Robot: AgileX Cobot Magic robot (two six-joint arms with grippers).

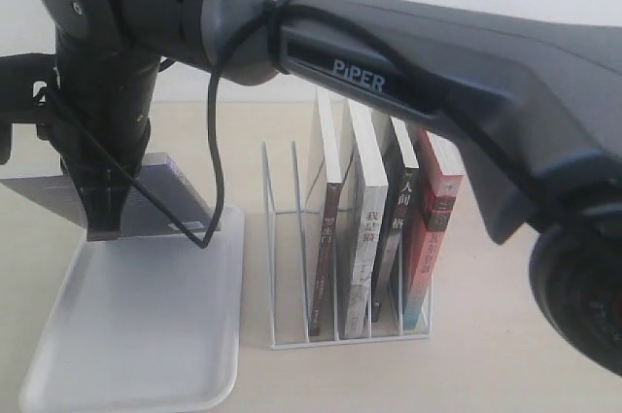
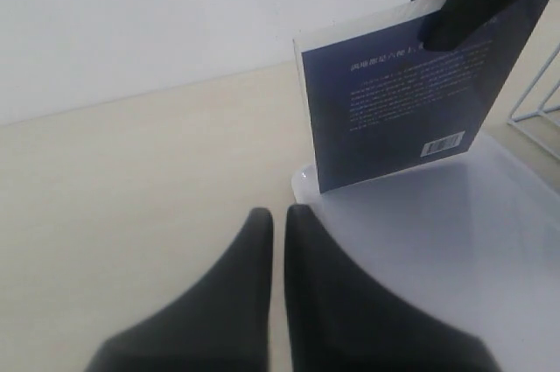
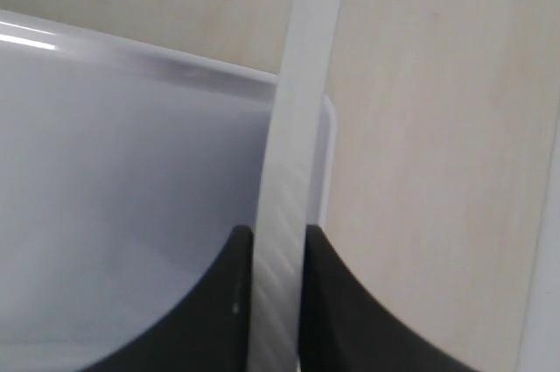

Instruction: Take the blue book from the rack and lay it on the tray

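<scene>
Exterior view: my right arm reaches across the frame from 3 o'clock to 9 o'clock. The right end effector [image 1: 102, 223] is clenched on the blue book [image 1: 173, 188]. The book hangs tilted over the far end of the tray [image 1: 136, 326], a flat white one lying on the desk [image 1: 476, 364] at 7 o'clock. The wire rack [image 1: 274, 340] stands just beside the tray, at its 3 o'clock. Four other books are upright in its slots, with a red-spined book [image 1: 434, 228] outermost.

Right wrist view: two dark fingers [image 3: 227, 302] pinch the book's pale page edge between them, with the tray directly beneath. I judge the book is held by its edge so the cover can be swung down flat onto the tray.

Left wrist view: the book's dark back cover and barcode [image 2: 442, 144] face this camera. The right end effector grips the book near the middle of its upper edge, and the opposite edge sits close to the tray's rim. I cannot tell whether they touch. The left end effector [image 2: 278, 232] has its fingers pressed nearly together on nothing and hovers over the desk just short of the tray's corner. I judge it is parked there to leave the tray free for the book.
</scene>
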